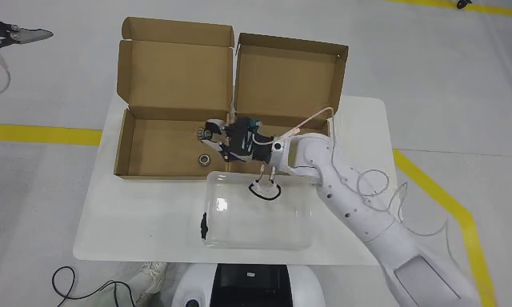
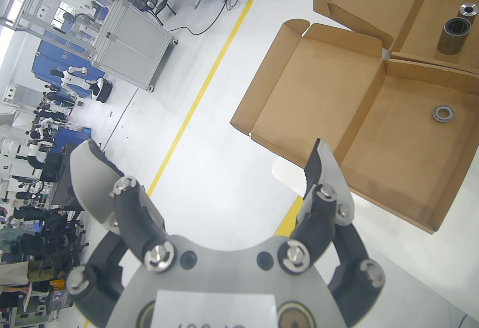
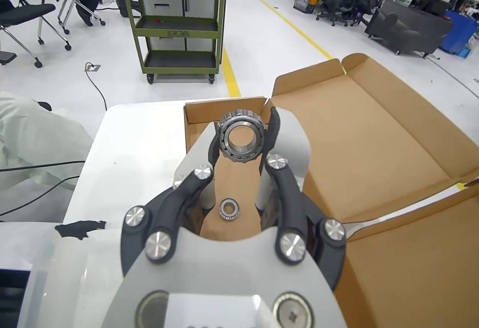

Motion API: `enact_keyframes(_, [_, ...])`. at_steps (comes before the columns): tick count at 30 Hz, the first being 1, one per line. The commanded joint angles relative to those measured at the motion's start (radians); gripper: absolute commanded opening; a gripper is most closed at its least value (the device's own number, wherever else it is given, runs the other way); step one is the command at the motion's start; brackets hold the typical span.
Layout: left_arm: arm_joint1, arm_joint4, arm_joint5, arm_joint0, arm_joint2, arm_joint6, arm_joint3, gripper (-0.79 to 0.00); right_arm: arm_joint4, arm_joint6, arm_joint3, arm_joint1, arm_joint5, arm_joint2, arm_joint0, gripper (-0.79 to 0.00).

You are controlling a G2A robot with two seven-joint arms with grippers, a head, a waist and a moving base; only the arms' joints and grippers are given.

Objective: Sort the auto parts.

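My right gripper (image 1: 210, 133) (image 3: 242, 127) is shut on a steel roller bearing (image 3: 241, 138) and holds it above the floor of the left cardboard box (image 1: 156, 143) (image 3: 374, 157). A smaller bearing (image 1: 204, 158) (image 3: 229, 209) (image 2: 443, 113) lies on that box's floor, just below the gripper. The right cardboard box (image 1: 288, 75) (image 2: 419, 34) holds two upright metal sleeves (image 2: 454, 36), one large and one small. My left gripper (image 2: 204, 153) is open with nothing in it, out over the floor and well off the table, with both boxes in front of it.
A clear plastic tray (image 1: 256, 227) sits on the white table (image 1: 360, 131) in front of the boxes, with a small black piece (image 1: 204, 225) (image 3: 80, 228) on its edge. Both box lids stand open toward the far side.
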Motion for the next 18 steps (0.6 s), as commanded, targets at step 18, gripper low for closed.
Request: enact_keyframes(18, [0.000,0.000,0.000,0.000,0.000,0.000,0.000,0.000,0.149,0.230,0.389,-0.194,0.090,-0.229,0.222,-0.785])
